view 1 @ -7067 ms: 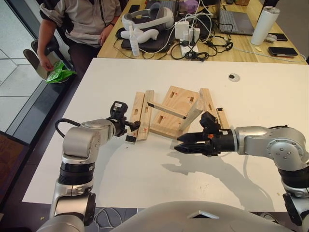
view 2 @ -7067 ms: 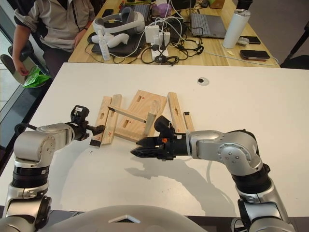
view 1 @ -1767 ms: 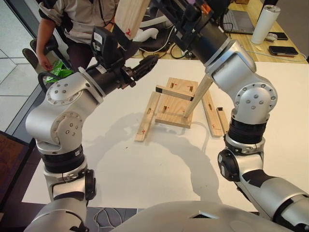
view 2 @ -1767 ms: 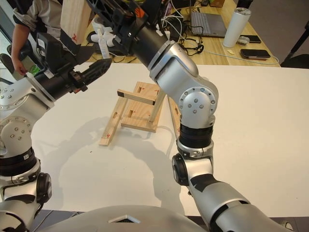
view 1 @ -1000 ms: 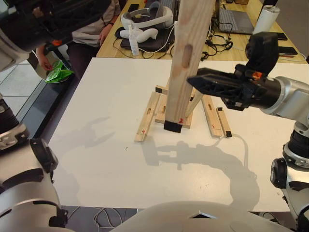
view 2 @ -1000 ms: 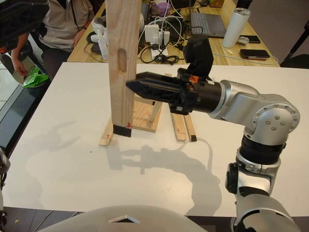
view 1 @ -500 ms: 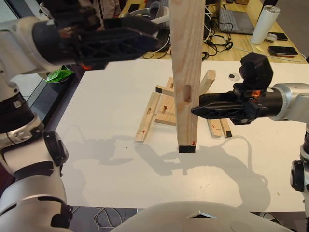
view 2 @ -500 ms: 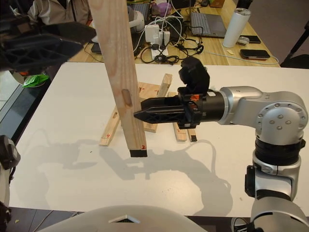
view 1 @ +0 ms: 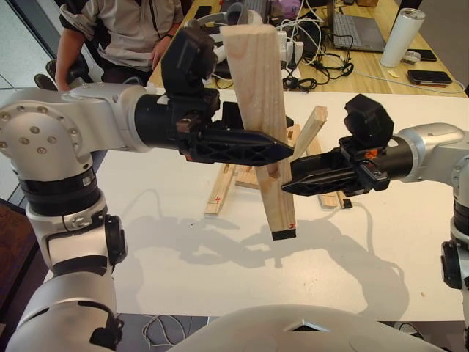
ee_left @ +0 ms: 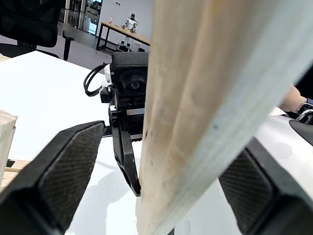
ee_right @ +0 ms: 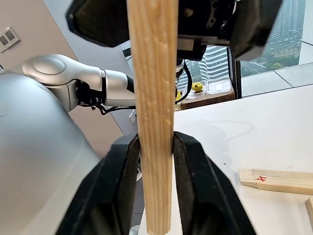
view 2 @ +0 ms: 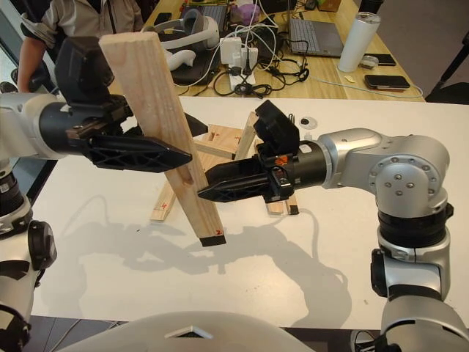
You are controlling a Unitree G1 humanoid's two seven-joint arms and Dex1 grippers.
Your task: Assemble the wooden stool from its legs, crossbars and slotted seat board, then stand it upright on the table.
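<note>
A long wooden stool leg [view 1: 256, 81] hangs tilted over the table, its dark-capped foot low and its top leaning toward my left. My right gripper [view 1: 287, 187] is shut on the leg's lower part, and the right wrist view has the wood [ee_right: 154, 98] pinched between both fingers [ee_right: 122, 186]. My left gripper [view 1: 282, 150] is open at mid-height, one finger on each side of the leg [ee_left: 210, 98]. Behind them the slotted seat board [view 2: 222, 137] lies flat with another leg [view 1: 314, 125] standing in it.
One loose leg [view 2: 165, 198] lies left of the seat board and further wooden pieces [view 2: 282, 205] lie to its right. A cable grommet [view 2: 309, 117] sits farther back. A wooden desk with cables, a laptop and a tumbler [view 1: 401, 29] borders the far edge.
The leg has been lifted from the table into a slant. My left gripper rose from near the table to mid-leg. My right gripper closed on the lower part.
</note>
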